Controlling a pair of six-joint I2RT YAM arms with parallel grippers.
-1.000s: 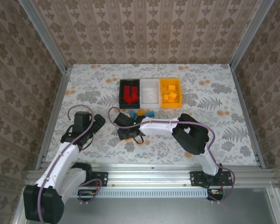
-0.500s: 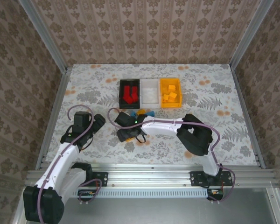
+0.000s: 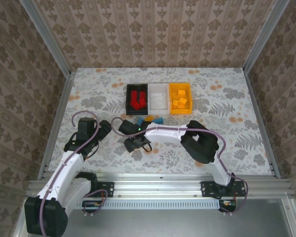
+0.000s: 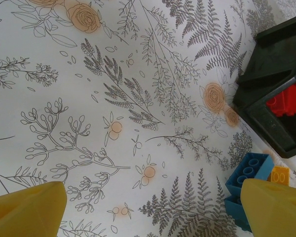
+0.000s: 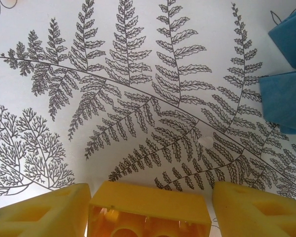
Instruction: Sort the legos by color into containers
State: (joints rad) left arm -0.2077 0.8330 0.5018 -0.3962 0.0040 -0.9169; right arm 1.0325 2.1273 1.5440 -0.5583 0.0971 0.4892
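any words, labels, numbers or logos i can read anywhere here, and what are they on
No text can be read in these pictures.
Studs of the blue plastic brick: any lettering is too small to read.
Walls of the black plastic bin, white plastic bin and orange-yellow plastic bin: no label shows.
The floral-print table cover: leaves and flowers, no words.

A white tablecloth (image 3: pixel 237 103) printed with grey ferns, sprigs and pale orange flowers is closed in on 3 sides by walls (image 3: pixel 158 29) of brown damask wallpaper, with 2 aluminium posts (image 3: pixel 47 37) at the far corners and a metal rail (image 3: pixel 158 183) along the near edge
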